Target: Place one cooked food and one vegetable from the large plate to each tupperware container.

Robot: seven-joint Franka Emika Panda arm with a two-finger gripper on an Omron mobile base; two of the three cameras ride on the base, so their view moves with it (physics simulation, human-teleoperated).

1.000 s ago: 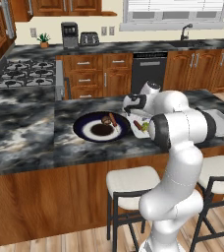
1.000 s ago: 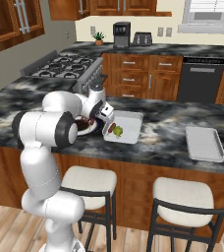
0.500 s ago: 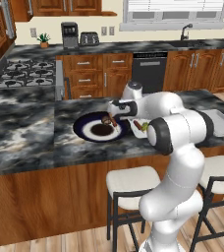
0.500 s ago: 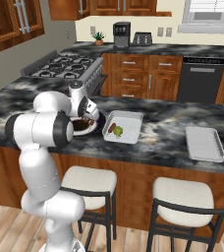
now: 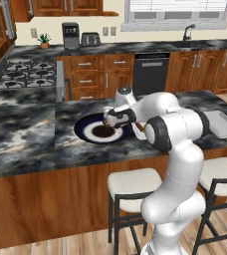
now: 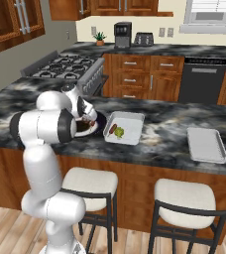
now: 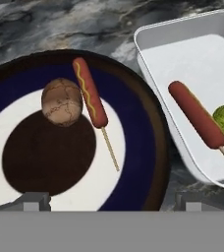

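Hovering over the large plate (image 7: 133, 162) on the dark marble island, the gripper (image 7: 111, 201) stands spread wide and holds nothing. From left to right lie a round brown potato (image 7: 61, 101), probably, a corn dog on a stick (image 7: 90, 92), then the near tupperware container (image 7: 202, 54), already holding 1 corn dog and 1 green vegetable. The arm should straddle the plate's corn dog across its width, clear of the potato.

1. A gas stove (image 5: 13, 74) sits at the upper left of the left base view.
2. A coffee maker (image 5: 70, 35) and toaster (image 5: 89, 38) stand on the back surface (image 5: 135, 47).
3. Two cushioned stools (image 6: 92, 182) stand low in the right base view.
4. A black dishwasher (image 5: 149, 73) sits upper centre.
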